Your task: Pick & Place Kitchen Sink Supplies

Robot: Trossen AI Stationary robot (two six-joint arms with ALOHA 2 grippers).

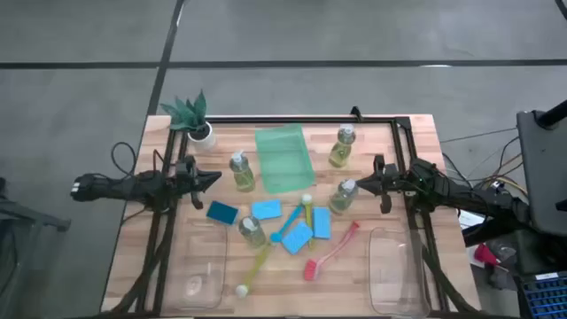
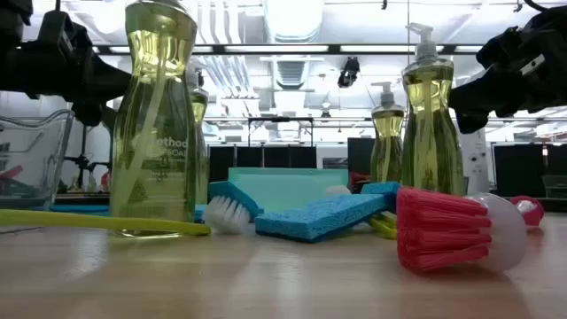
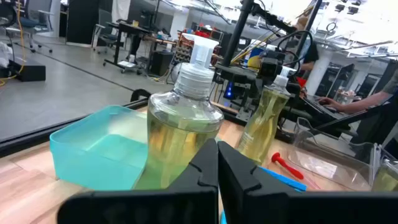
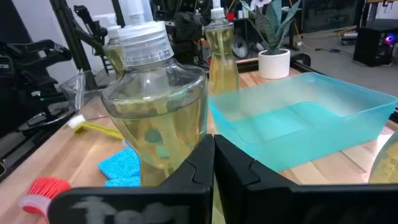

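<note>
Several clear bottles of yellow-green liquid stand upright on the wooden table: one (image 1: 241, 171) left of the green tray (image 1: 283, 158), one (image 1: 342, 146) right of it, one (image 1: 344, 195) and one (image 1: 252, 230) nearer. Blue sponges (image 1: 267, 210) and red (image 1: 330, 254), yellow (image 1: 252, 270) and blue (image 1: 288, 226) brushes lie flat between them. My left gripper (image 1: 218, 176) is shut, held level, pointing at the left bottle (image 3: 184, 124) just short of it. My right gripper (image 1: 360, 184) is shut, pointing at the bottle (image 4: 155, 112) in front of it.
A white-potted plant (image 1: 197, 124) stands at the far left corner. Two clear bins (image 1: 199, 266) (image 1: 394, 270) sit at the near edge, left and right. A dark frame rail (image 1: 292, 119) runs along the far edge.
</note>
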